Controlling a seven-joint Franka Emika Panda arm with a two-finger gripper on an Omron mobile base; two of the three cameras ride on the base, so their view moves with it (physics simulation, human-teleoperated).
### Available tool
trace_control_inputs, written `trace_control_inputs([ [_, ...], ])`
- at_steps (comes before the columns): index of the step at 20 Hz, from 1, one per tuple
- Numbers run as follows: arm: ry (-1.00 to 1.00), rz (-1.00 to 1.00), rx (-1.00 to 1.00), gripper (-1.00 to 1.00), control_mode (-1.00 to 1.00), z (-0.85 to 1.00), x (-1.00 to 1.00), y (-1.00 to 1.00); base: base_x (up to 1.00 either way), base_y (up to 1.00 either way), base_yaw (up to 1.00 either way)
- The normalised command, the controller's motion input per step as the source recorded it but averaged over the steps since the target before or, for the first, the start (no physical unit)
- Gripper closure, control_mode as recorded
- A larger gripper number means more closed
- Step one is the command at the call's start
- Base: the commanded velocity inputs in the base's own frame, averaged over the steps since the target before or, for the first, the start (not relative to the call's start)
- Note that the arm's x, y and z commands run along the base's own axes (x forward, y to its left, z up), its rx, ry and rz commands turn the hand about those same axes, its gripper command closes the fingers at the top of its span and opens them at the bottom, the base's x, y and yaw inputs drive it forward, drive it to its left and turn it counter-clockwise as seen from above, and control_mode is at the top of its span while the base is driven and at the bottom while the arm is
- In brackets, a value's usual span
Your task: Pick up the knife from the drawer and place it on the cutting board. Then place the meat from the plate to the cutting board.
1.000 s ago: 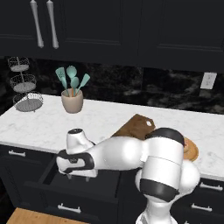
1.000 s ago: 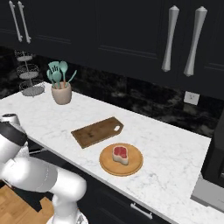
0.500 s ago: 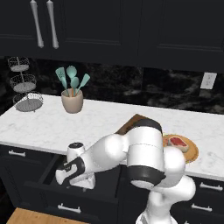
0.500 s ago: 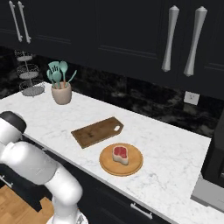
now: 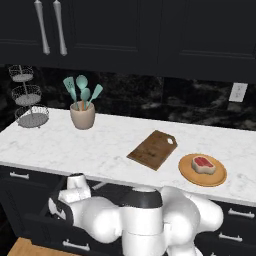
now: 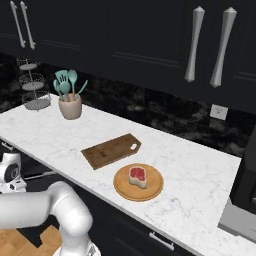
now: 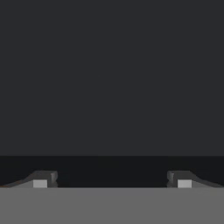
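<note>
Your gripper point(image 7: 112, 179) is spread wide: in the hand view the two finger tips point(image 7: 41, 180) sit far apart near the bottom corners with nothing between them, so it is released and grasping nothing. Straight ahead of the fingers you see a flat dark surface, with a darker band just above the tips; you cannot tell from that view which part of the drawer it is.

From the left base view your hand is down low, reaching into the open drawer point(image 5: 35, 225) below the counter's edge point(image 5: 45, 167). The knife can only partly be made out in the open drawer, just below the counter's edge; the drawer's inside is dark and the arm covers much of it.

Up on the white marble counter, well above and away from your hand, the cutting board point(image 5: 152, 149) lies flat with its hole toward the wall. Just beside it, on the side farther from your hand, sits the plate point(image 5: 186, 172) with the meat point(image 5: 203, 164) resting on it. The board and plate are near each other but not touching.
</note>
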Motion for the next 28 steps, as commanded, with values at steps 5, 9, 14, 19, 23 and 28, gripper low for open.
trace_control_inputs([
  [5,0.24,0.18,-0.10,-1.00,-1.00,0.41,-1.00,0.64,0.00,0.00,0.00],
  [9,0.16,0.08,-0.03,-1.00,-1.00,0.79,-0.81,0.29,0.00,0.00,0.00],
  [14,0.09,-0.03,0.11,-1.00,-1.00,1.00,0.03,-0.46,0.00,0.00,0.00],
  [19,0.06,-0.10,0.12,-1.00,-1.00,0.90,0.38,-0.53,0.00,0.00,0.00],
  [23,0.00,-0.11,0.04,-1.00,-1.00,0.32,0.71,-0.18,0.00,0.00,0.00],
  [28,0.00,-0.02,0.00,-1.00,-1.00,0.38,0.42,0.00,0.00,0.00,0.00],
])
